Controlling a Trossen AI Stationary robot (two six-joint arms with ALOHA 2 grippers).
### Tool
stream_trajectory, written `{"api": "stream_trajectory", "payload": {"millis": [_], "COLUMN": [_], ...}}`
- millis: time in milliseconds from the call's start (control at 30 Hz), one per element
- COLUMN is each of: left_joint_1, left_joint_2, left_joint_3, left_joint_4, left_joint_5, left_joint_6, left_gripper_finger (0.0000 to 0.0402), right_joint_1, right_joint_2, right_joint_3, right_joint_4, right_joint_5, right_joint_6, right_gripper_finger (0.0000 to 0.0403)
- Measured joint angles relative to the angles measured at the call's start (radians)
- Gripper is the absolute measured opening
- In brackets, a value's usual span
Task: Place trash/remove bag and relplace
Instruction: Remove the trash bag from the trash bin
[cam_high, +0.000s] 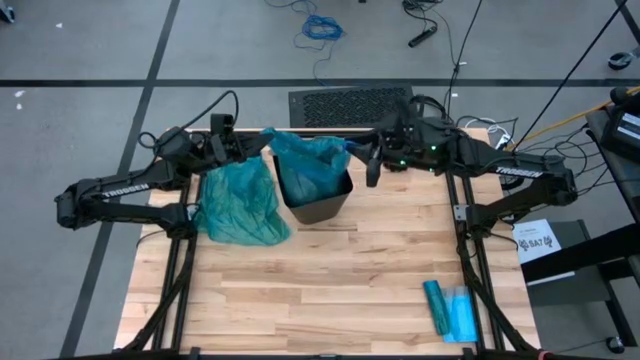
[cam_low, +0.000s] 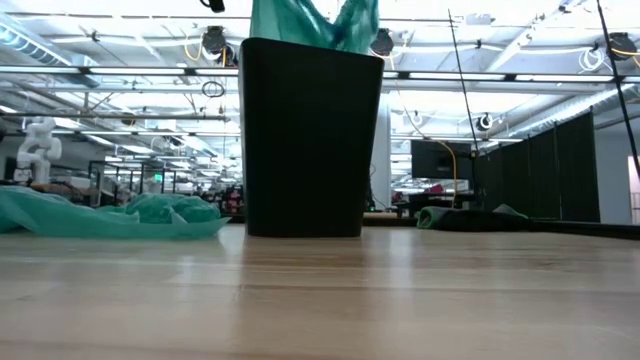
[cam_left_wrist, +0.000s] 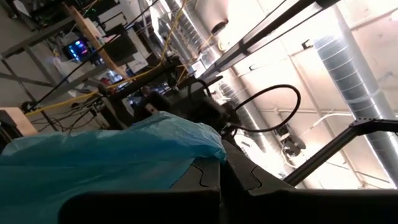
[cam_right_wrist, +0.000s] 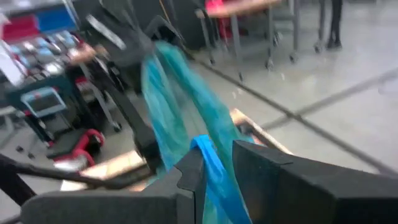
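The bag (cam_high: 312, 165) sits in the black bin (cam_high: 318, 205), stretched between the left gripper (cam_high: 262, 148) and right gripper (cam_high: 352, 150), only the left clamped on its edge.

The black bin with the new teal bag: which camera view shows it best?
The high view: black bin, teal bag and both grippers at its rim. The low view shows only its side; the wrist views show bag plastic.

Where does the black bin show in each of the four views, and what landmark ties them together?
High view: the black bin stands at the table's far middle.
Low view: the bin fills the centre, upright.
Left wrist view: not clearly in it.
Right wrist view: not clearly in it.
Shared landmark: the teal bag rising from the bin, also at and.
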Motion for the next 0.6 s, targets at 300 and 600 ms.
{"api": "stream_trajectory", "payload": {"millis": [300, 600], "left_joint_1": [0.006, 0.006], "left_joint_2": [0.040, 0.117], "left_joint_3": [0.014, 0.057], "left_joint_4": [0.008, 0.009], "left_joint_5": [0.008, 0.044], "left_joint_6": [-0.009, -0.009], "left_gripper_finger": [0.0000, 0.0000], "right_joint_1": [0.000, 0.000], "right_joint_2": [0.048, 0.074], "right_joint_3": [0.000, 0.000], "right_joint_4": [0.305, 0.679], "right_joint_5": [-0.084, -0.126], "right_joint_6": [-0.116, -0.154], "right_gripper_finger": [0.0071, 0.0071]}}
